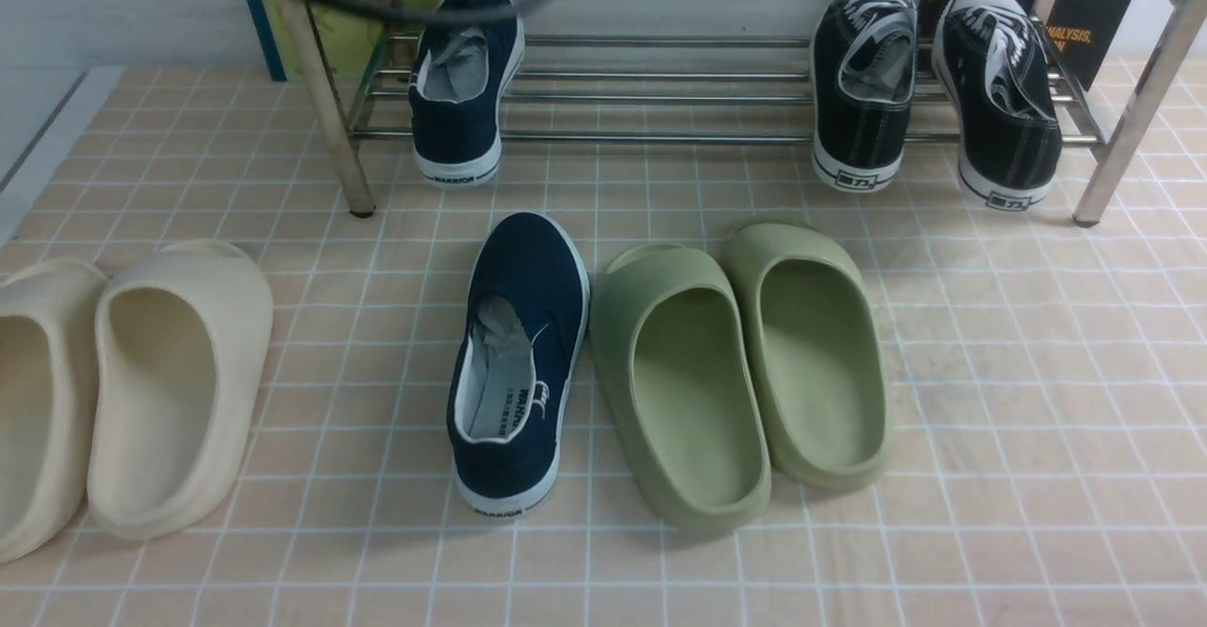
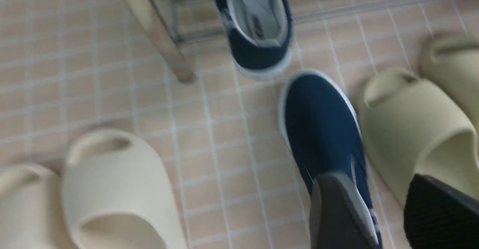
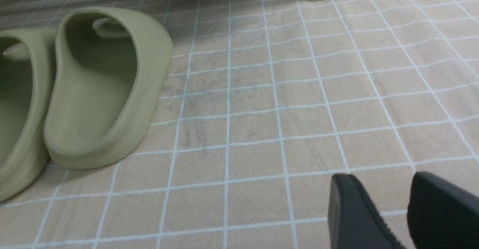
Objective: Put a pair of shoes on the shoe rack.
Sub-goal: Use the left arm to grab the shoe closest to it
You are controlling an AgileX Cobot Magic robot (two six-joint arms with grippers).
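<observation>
Left pincer (image 2: 389, 219) stands apart above one navy shoe (image 1: 521, 363) on the floor (image 1: 990, 420), just beside a green slide (image 1: 679, 372). Other navy shoe (image 1: 467, 90) sits at the rack's (image 1: 660, 137) left end. Right pincer (image 3: 396, 219) apart, empty, over floor.

Heads up, your left wrist view is smeared with blur, the left pincer (image 2: 376, 183) and right pincer (image 3: 380, 178) both get chopped off by the picture's edge, and the outer cream slide (image 1: 38, 401) runs off the front view's left.
</observation>
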